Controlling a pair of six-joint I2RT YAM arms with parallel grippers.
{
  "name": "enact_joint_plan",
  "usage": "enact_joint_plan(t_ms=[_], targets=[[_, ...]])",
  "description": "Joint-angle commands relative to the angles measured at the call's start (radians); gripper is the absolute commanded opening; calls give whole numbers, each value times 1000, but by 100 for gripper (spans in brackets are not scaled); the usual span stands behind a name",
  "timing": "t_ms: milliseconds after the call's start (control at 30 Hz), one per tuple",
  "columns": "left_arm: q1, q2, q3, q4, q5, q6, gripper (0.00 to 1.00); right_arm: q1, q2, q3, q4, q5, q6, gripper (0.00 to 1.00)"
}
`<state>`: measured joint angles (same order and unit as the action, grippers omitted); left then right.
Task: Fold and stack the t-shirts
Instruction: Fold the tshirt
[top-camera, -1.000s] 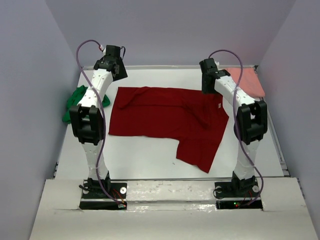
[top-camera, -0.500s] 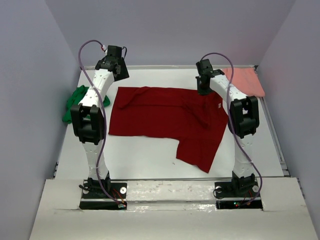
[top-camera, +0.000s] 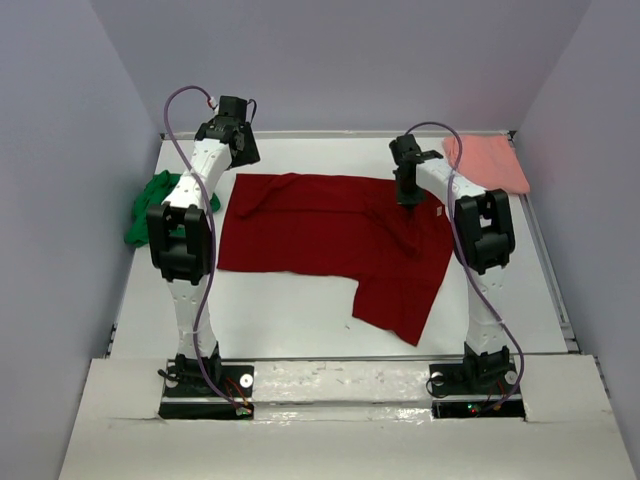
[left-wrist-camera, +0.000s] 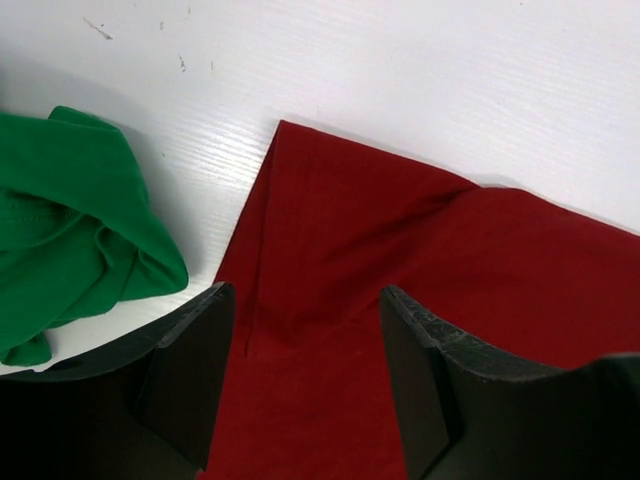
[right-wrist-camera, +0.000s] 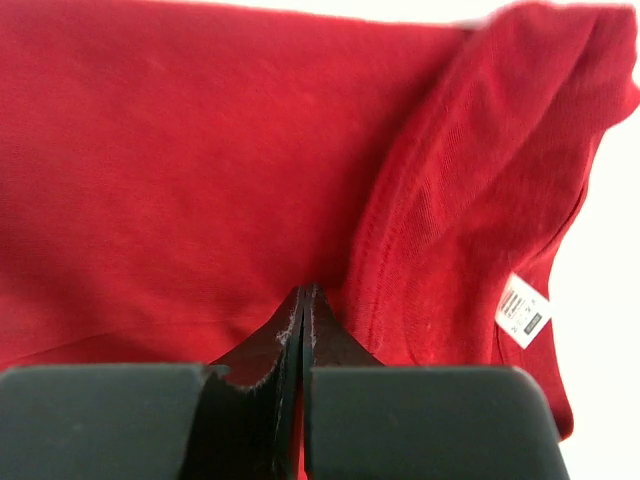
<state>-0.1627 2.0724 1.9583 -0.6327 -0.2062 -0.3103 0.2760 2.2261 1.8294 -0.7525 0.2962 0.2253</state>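
Note:
The dark red t-shirt (top-camera: 320, 225) lies spread on the white table, its far edge and far right part folded. My left gripper (top-camera: 243, 158) hangs open over the shirt's far left corner (left-wrist-camera: 400, 260), both fingers apart with only cloth below them (left-wrist-camera: 305, 290). My right gripper (top-camera: 408, 197) is down on the far right part of the shirt, shut, its tips (right-wrist-camera: 305, 290) pinching the red cloth (right-wrist-camera: 180, 150) just left of the collar (right-wrist-camera: 400, 250). A bright green t-shirt (top-camera: 150, 205) lies bunched at the table's left edge (left-wrist-camera: 70, 220). The salmon pink t-shirt (top-camera: 487, 163) lies at the far right corner.
Grey walls close in the table (top-camera: 300, 310) on the left, right and far sides. A white label (right-wrist-camera: 523, 310) shows inside the red shirt's collar. Both arm bases stand at the near edge.
The right arm came down on the red shirt near its collar and shut its jaws. The left arm barely moved.

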Motion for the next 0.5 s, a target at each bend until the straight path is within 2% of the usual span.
enact_joint_plan(t_ms=[0,300,433,467], targets=[[-6,-64,28,-4,7,30,69,2,-22,-60,-11,137,74,0],[-9,-60,8,13,31,27,69,2,-118,-228,-128,519,255,0],[-15,-51,13,16,36,30,69,2,-175,-304,-102,517,298,0],[-18,-48,13,16,39,30,69,2,-189,-344,-73,497,264,0]])
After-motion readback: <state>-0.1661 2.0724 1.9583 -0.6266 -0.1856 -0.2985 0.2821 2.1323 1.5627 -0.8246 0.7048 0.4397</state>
